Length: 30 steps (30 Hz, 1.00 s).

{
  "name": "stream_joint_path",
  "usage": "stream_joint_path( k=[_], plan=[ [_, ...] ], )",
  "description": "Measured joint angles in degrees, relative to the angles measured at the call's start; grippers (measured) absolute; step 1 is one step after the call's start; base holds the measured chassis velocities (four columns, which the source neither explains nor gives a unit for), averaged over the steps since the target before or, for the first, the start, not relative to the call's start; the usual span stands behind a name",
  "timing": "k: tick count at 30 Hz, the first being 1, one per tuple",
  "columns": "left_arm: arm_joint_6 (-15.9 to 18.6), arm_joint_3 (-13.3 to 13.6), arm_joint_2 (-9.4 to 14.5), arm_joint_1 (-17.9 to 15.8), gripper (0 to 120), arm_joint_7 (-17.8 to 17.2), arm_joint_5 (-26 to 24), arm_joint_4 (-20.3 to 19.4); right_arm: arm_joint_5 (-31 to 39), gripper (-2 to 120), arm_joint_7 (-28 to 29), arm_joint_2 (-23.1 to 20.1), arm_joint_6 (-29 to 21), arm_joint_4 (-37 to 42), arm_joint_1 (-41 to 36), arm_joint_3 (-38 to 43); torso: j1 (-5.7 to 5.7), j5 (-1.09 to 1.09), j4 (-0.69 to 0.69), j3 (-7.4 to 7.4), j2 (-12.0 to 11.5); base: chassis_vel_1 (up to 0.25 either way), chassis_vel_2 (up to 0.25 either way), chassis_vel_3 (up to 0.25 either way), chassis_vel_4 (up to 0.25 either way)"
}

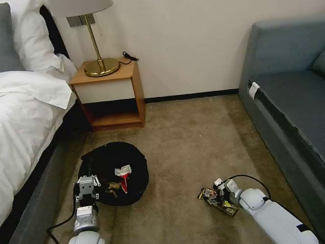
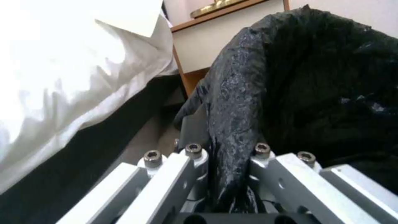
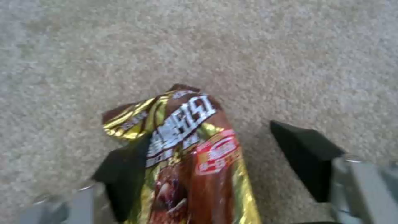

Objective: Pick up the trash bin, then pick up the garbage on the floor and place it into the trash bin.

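The trash bin point(image 1: 129, 157), lined with a black bag, sits low by the bed, its mouth facing the head camera. Inside it lie a red-and-white packet point(image 1: 124, 177) and a tan wrapper point(image 1: 111, 187). My left gripper point(image 1: 86, 187) is shut on the bin's near rim; in the left wrist view the bag-covered rim point(image 2: 236, 102) runs down between the fingers point(image 2: 195, 155). A yellow-brown snack wrapper point(image 1: 211, 197) lies on the carpet. My right gripper point(image 1: 221, 186) is down at it and open. The right wrist view has the wrapper point(image 3: 186, 146) between the black pads point(image 3: 307, 155), lying against one of them.
A bed point(image 1: 3, 121) with white sheets runs along the left, and a wooden nightstand point(image 1: 109, 93) with a brass lamp point(image 1: 96, 46) stands at the wall. A grey sofa point(image 1: 310, 104) borders the right. Bare carpet point(image 1: 182, 143) lies between them.
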Motion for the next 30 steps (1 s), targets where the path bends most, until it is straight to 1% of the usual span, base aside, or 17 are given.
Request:
stream_joint_path(
  k=[1, 5, 6, 9, 10, 13, 14, 15, 16, 18, 19, 21, 27, 30],
  plan=[
    [0.00, 0.00, 0.00, 0.00, 5, 0.00, 0.00, 0.00, 0.00, 74, 0.00, 0.00, 0.00, 0.00, 0.00, 0.00, 0.00, 0.00, 0.00, 0.00, 0.00, 0.000, 0.000, 0.000, 0.000],
    [-0.08, -0.21, 0.06, 0.16, 5, 0.04, -0.12, -0.15, 1.07, 55, -0.66, -0.44, -0.31, 1.22, -0.34, 0.19, 0.00, 0.02, 0.01, 0.01, -0.01, 0.000, 0.000, 0.000, 0.000],
    [-0.08, -0.21, 0.06, 0.16, 5, 0.04, -0.12, -0.15, 1.07, 55, -0.66, -0.44, -0.31, 1.22, -0.34, 0.19, 0.00, 0.02, 0.01, 0.01, -0.01, 0.000, 0.000, 0.000, 0.000],
    [-0.11, -0.33, 0.08, 0.37, 5, 0.08, -0.14, -0.58, 1.50, 44, -0.72, -0.61, -0.37, 1.89, -0.54, 0.39, 0.00, 0.00, 0.00, 0.01, -0.01, 0.000, 0.000, 0.000, 0.000],
    [-0.11, -0.33, 0.08, 0.37, 5, 0.08, -0.14, -0.58, 1.50, 44, -0.72, -0.61, -0.37, 1.89, -0.54, 0.39, 0.00, 0.00, 0.00, 0.01, -0.01, 0.000, 0.000, 0.000, 0.000],
    [-0.15, -0.42, 0.08, 0.76, 5, 0.10, -0.15, -0.97, 2.20, 26, -0.71, -0.80, -0.42, 3.70, -1.37, 0.98, 0.00, -0.01, -0.01, 0.02, -0.02, 0.000, 0.000, 0.000, 0.000],
    [-0.15, -0.42, 0.08, 0.76, 5, 0.10, -0.15, -0.97, 2.20, 26, -0.71, -0.80, -0.42, 3.70, -1.37, 0.98, 0.00, -0.01, -0.01, 0.02, -0.02, 0.000, 0.000, 0.000, 0.000],
    [-0.19, -0.44, 0.08, 0.87, 5, 0.11, -0.14, -1.04, 2.48, 22, -0.71, -0.85, -0.43, 4.26, -1.55, 1.25, 0.00, -0.01, -0.01, 0.01, -0.02, 0.000, 0.000, 0.000, 0.000],
    [-0.25, -0.47, 0.07, 0.97, 5, 0.11, -0.14, -1.10, 2.78, 16, -0.70, -0.89, -0.43, 4.95, -1.72, 1.54, 0.00, -0.01, -0.01, 0.01, -0.01, 0.000, 0.000, 0.000, 0.000],
    [-0.27, -0.47, 0.06, 1.00, 5, 0.11, -0.14, -1.11, 2.88, 14, -0.70, -0.90, -0.43, 5.15, -1.76, 1.62, 0.00, -0.01, -0.01, 0.01, -0.02, 0.000, 0.000, 0.000, 0.000],
    [-0.32, -0.48, 0.03, 1.14, 5, 0.12, -0.11, -1.21, 3.17, 7, -0.71, -0.96, -0.43, 5.99, -1.87, 1.85, 0.00, -0.01, -0.01, 0.01, -0.02, 0.000, 0.000, 0.000, 0.000],
    [-0.32, -0.48, -0.01, 1.27, 5, 0.13, -0.07, -1.45, 3.41, 0, -0.82, -1.10, -0.43, 6.90, -1.91, 2.02, 0.00, -0.01, -0.01, 0.01, -0.02, 0.000, 0.000, 0.000, 0.000],
    [-0.32, -0.44, -0.21, 1.40, 5, 0.13, 0.04, -1.73, 4.09, 0, -1.33, -0.97, -0.49, 9.36, -1.81, 2.82, 0.00, -0.02, -0.02, 0.01, -0.02, 0.000, 0.000, 0.000, 0.000],
    [-0.33, -0.37, -0.32, 1.50, 5, 0.13, 0.15, -1.73, 5.54, 0, -0.97, -0.40, -0.34, 11.69, -1.02, 3.23, 0.00, -0.02, -0.01, 0.01, -0.02, 0.000, 0.000, 0.000, 0.000]
  ],
)
